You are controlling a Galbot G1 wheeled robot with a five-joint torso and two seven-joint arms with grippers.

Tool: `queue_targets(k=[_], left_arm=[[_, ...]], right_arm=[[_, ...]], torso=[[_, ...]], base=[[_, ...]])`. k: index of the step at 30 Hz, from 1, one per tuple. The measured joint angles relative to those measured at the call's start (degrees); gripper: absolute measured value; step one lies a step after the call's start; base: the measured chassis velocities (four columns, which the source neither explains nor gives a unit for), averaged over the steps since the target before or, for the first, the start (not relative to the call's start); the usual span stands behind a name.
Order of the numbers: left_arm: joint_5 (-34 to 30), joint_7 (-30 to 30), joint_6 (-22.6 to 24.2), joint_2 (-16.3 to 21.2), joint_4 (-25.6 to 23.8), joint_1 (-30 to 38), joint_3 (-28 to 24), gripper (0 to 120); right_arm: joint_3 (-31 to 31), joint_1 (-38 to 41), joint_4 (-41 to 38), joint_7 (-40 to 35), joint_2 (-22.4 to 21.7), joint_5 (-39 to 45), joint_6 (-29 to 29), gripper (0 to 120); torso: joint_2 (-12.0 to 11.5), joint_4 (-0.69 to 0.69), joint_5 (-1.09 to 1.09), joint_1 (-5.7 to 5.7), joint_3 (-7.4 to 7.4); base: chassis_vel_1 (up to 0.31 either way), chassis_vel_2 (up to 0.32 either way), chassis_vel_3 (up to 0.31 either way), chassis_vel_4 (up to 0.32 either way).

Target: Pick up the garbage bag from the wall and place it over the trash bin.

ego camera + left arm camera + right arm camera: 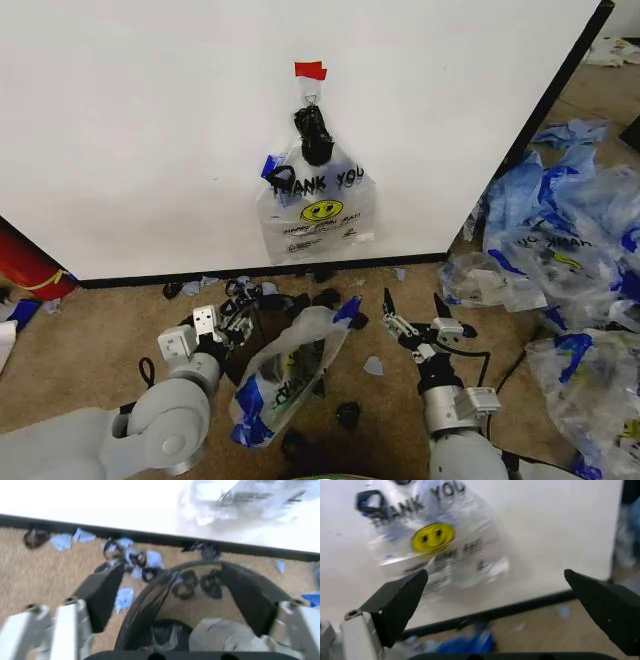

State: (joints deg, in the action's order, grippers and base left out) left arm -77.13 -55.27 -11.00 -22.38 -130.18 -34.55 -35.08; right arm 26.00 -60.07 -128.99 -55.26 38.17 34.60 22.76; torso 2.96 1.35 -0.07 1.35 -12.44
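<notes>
A see-through garbage bag [290, 365] with blue handles lies crumpled on the carpet over the black wire-mesh trash bin [262, 338], which is tilted. My left gripper [240, 318] is at the bin, open. In the left wrist view the left gripper [172, 570] has the bin's rim [145, 603] between its spread fingers, with crumpled plastic from the bag [220, 635] close to the camera. My right gripper [412, 297] is open above the floor to the right, empty, pointing at the white wall [150, 120]. In its wrist view the right gripper [495, 573] faces the wall [545, 525].
A bundle of "THANK YOU" bags [315, 205] tied with a black knot hangs on the wall hook under red tape [310, 70]. Black and blue scraps [250, 290] litter the wall's base. A big heap of blue-and-clear bags [560, 250] lies at right.
</notes>
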Motion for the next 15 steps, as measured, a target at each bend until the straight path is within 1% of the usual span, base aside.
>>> queue_targets(k=[1, 2, 3, 5, 8, 11, 15], left_arm=[[0.3, 0.3, 0.0, 0.2, -0.1, 0.2, 0.0, 88], [0.3, 0.3, 0.0, 0.2, -0.1, 0.2, 0.0, 88], [0.5, 0.5, 0.0, 0.2, -0.2, 0.5, 0.0, 93], [0.6, 0.6, -0.1, 0.2, -0.1, 1.1, 0.0, 97], [0.7, 0.9, -0.1, 0.3, 0.5, 1.8, -0.1, 98], [0.8, 1.1, -0.1, 0.1, 1.0, 2.2, -0.2, 97], [1.0, 1.2, -0.1, -1.0, 1.9, 2.7, -0.5, 97]], right_arm=[[1.1, 0.0, -1.0, 0.0, -0.1, 1.3, 0.0, 100], [1.1, 0.0, -1.0, 0.0, -0.1, 1.3, 0.0, 100], [1.9, -0.1, -1.8, 0.1, -0.1, 2.1, -0.1, 100], [3.2, -0.6, -3.3, 0.1, -0.4, 3.9, -0.8, 100], [4.4, -1.2, -5.8, -0.1, -1.4, 7.4, -2.8, 100], [5.6, -1.1, -6.6, -0.4, -1.7, 9.1, -4.0, 100], [9.4, 1.3, -6.7, -2.0, -0.5, 13.6, -6.1, 100]], torso=[[0.0, 0.00, 0.00, 0.00, 0.00], [0.0, 0.00, 0.00, 0.00, 0.00], [0.0, -0.01, 0.00, 0.00, 0.00], [0.0, 0.00, 0.00, 0.00, 0.00], [0.0, 0.00, 0.00, 0.00, 0.00], [0.0, 0.00, -0.01, 0.00, 0.00], [0.0, 0.00, 0.01, 0.00, 0.00]], base=[[0.000, 0.000, 0.000, 0.000], [0.000, 0.000, 0.000, 0.000], [0.000, 0.000, 0.000, 0.000], [0.000, 0.000, 0.000, 0.000], [0.000, 0.000, 0.000, 0.000], [0.000, 0.000, 0.000, 0.000], [0.000, 0.000, 0.000, 0.000]])
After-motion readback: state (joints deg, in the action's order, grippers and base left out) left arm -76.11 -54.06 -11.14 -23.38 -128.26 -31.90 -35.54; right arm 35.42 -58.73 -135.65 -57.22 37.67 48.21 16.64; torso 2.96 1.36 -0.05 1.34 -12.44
